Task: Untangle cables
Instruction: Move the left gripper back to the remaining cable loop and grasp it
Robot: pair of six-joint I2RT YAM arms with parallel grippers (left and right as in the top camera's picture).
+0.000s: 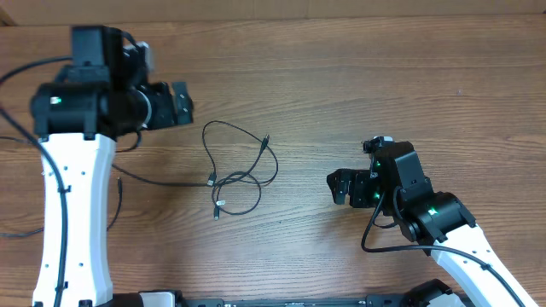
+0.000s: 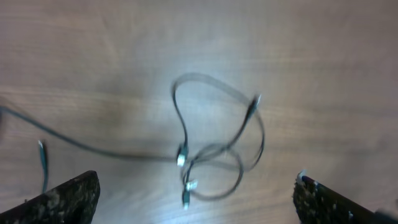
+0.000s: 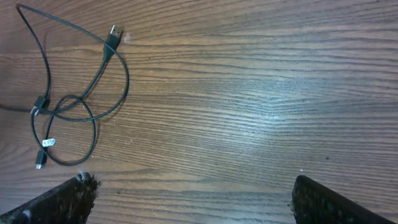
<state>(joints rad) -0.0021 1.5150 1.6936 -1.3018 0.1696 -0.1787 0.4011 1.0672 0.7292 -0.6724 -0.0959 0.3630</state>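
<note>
The cables [image 1: 241,167] are thin black cords lying in loose crossed loops on the wooden table, with small silver plug tips. They also show in the left wrist view [image 2: 214,146], blurred, and at the top left of the right wrist view [image 3: 74,93]. My left gripper [image 1: 181,104] is open and empty, up and left of the cables [image 2: 196,202]. My right gripper [image 1: 339,186] is open and empty, to the right of the cables [image 3: 193,199]. Neither gripper touches a cable.
A thin cord runs left from the tangle toward the left arm's white link [image 1: 72,213]. Another cord end with a plug [image 2: 42,158] lies at the left. Thicker black robot wires [image 1: 17,136] trail at the left edge.
</note>
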